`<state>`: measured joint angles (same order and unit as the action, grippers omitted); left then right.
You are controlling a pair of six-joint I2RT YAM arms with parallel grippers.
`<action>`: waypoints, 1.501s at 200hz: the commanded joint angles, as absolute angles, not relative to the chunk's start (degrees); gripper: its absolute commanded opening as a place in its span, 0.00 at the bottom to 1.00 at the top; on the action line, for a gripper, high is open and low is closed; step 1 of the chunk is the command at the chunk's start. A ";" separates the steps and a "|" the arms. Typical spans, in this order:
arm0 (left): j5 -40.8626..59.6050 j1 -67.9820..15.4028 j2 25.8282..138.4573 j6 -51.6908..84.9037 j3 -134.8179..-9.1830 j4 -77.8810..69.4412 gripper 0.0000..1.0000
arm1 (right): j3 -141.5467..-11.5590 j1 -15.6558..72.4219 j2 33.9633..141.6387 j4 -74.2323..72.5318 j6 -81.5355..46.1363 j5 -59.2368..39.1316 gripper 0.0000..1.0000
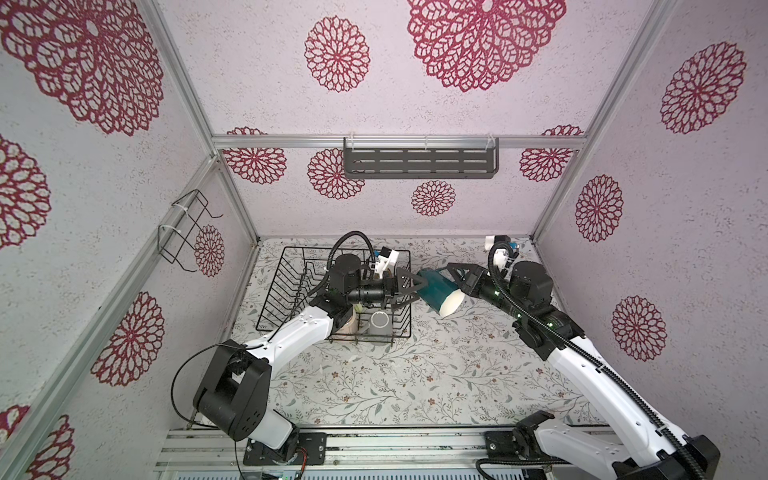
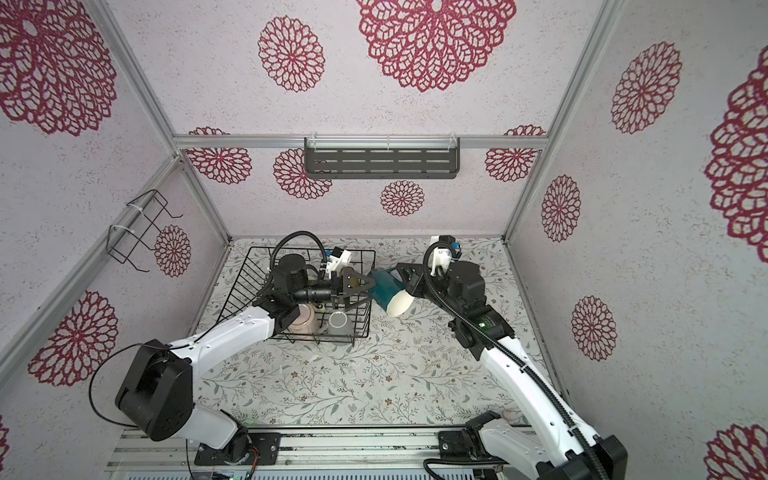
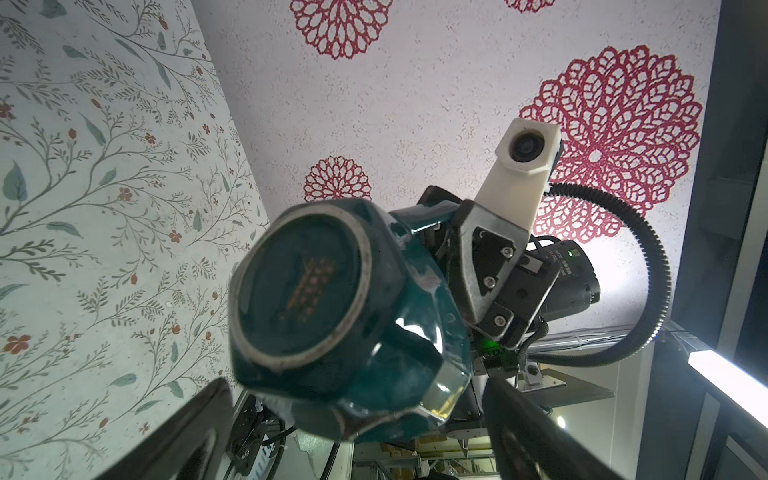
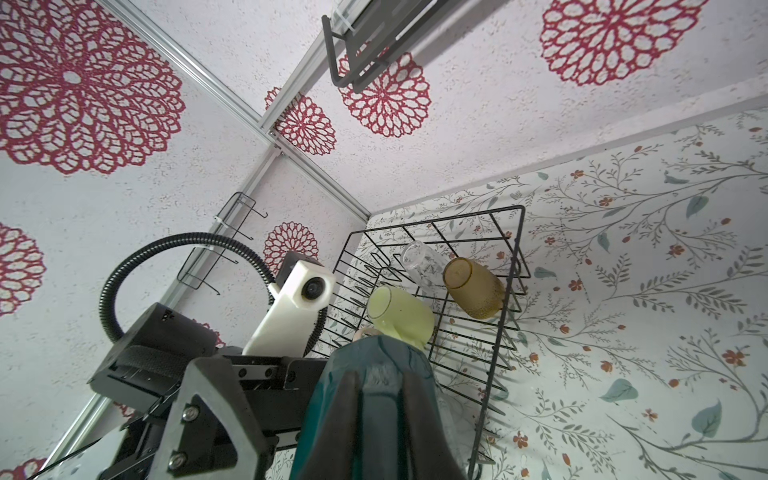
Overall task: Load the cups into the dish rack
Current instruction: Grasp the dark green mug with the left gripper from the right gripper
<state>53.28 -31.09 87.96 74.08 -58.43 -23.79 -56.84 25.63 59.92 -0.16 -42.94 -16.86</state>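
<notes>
A teal mug [image 1: 436, 293] [image 2: 388, 293] hangs tilted in the air just right of the dish rack [image 1: 274, 299] [image 2: 245, 286], its cream mouth facing front right. My right gripper [image 1: 452, 276] [image 4: 380, 386] is shut on its handle. My left gripper [image 1: 422, 291] [image 3: 355, 386] is open, one finger on each side of the mug's base [image 3: 303, 286]. In the rack stand a grey mug [image 1: 380, 322], a pale pink tumbler [image 2: 305, 320], a yellow-green mug [image 4: 399, 311], an amber tumbler [image 4: 473, 286] and a clear glass [image 4: 422, 259].
A grey slotted shelf [image 1: 419, 162] hangs on the back wall and a small black wire holder [image 1: 187, 232] on the left wall. The floral table top [image 1: 415, 374] stretches in front of the rack. The left arm reaches over the rack's front half.
</notes>
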 commanded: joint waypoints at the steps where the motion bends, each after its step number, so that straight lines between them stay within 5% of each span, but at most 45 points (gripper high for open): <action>1: 53.48 -31.19 89.52 77.67 -57.41 -29.25 0.97 | -60.14 25.16 59.91 -10.93 -46.65 -20.39 0.00; 99: 53.71 -31.28 93.99 93.02 -56.69 -50.33 0.98 | -55.69 25.23 65.25 -27.92 -57.61 -29.93 0.00; 163: 52.48 -30.32 93.19 92.70 -56.23 -48.78 0.91 | -56.69 25.18 67.93 -25.89 -56.22 -34.72 0.00; 279: 49.51 -27.45 94.48 96.86 -53.59 -54.70 0.50 | -55.92 25.14 68.45 -21.33 -49.86 -28.61 0.00; 300: 49.02 -26.46 94.33 97.08 -52.34 -54.67 0.47 | -55.70 25.14 69.00 -21.34 -49.25 -27.83 0.25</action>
